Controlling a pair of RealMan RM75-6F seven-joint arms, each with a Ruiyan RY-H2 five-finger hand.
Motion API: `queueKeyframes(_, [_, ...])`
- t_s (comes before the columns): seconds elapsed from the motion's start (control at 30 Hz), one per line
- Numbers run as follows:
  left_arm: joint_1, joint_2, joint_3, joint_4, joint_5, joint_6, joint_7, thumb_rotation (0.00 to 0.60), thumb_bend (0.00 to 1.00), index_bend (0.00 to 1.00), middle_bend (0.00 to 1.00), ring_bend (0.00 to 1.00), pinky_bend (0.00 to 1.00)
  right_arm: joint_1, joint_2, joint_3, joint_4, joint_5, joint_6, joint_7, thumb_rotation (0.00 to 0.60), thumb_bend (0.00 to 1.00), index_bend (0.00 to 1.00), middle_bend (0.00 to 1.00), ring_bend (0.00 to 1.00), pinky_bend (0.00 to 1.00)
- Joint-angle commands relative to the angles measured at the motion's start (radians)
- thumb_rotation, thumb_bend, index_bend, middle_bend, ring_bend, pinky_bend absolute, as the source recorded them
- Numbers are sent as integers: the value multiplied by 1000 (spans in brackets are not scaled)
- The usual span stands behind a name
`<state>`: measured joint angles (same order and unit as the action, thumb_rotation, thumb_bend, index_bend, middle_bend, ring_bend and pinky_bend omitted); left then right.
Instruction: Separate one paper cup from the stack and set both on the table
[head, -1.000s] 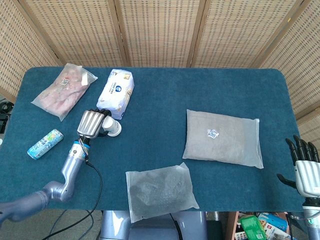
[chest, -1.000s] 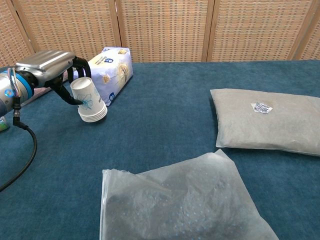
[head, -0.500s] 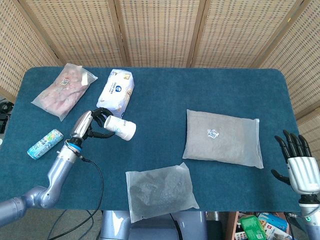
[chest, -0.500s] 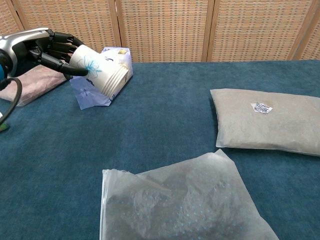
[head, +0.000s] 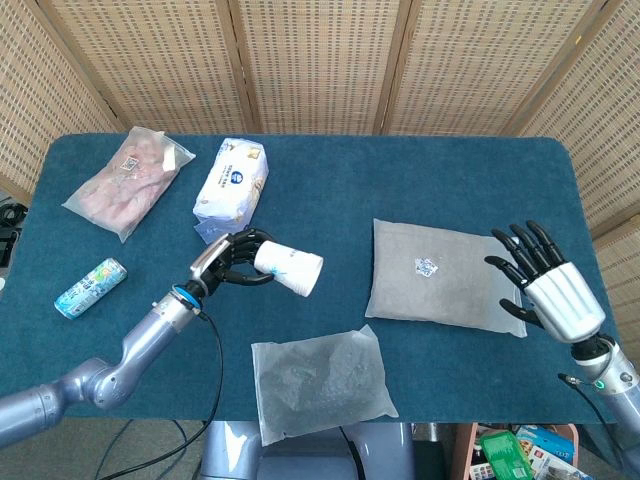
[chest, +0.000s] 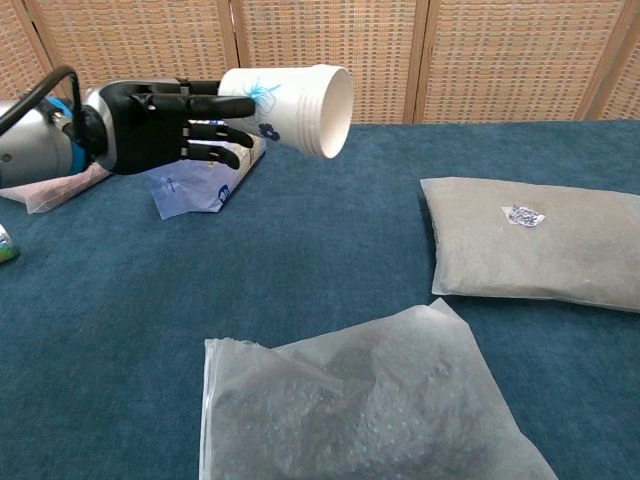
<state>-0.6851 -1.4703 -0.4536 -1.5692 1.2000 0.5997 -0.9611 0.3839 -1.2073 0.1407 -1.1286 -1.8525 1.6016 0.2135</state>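
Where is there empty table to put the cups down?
Bare cloth lies mid-table between the white packet and grey pouch, under the cup stack in the left hand. The clear bag crowds the front edge.

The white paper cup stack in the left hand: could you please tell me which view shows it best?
The chest view: the white paper cup stack is large there, nested rims visible, gripped sideways by the left hand. The head view shows it smaller, from above.
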Motion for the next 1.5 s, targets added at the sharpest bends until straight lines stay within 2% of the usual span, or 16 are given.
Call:
queueKeyframes(0.03, [-40,-39,-6,27,15,-24,-18,600,267,468,462,467,516,46,-7,16,1,-32,28,34,600,116,354,192,0,0])
queueKeyframes(0.37, [-136,-145,-26,104,-45,-38,-4,600,270,468,462,467,516,211,-20,21,-15,-119,-27,-3,600,189,406,260,0,10])
queueKeyframes(0.7, [-194,-212,-38,145,-93,-45,26,600,271,468,462,467,516,298,-43,2,-44,-161,-73,-71,600,227,437,275,13,36])
queueKeyframes(1.03, [-261,-271,-61,178,-151,-60,76,600,271,468,462,467,516,317,-65,-14,-43,-143,-58,-93,600,262,475,290,29,54])
queueKeyframes(1.23, [-272,-278,-67,182,-185,-56,106,600,273,469,463,467,517,320,-70,-23,-34,-137,-34,-83,600,282,517,302,40,61])
queueKeyframes(1.5, [-277,-283,-75,184,-208,-59,126,600,274,470,463,467,516,337,-87,-31,-31,-143,-20,-109,600,314,526,314,52,73])
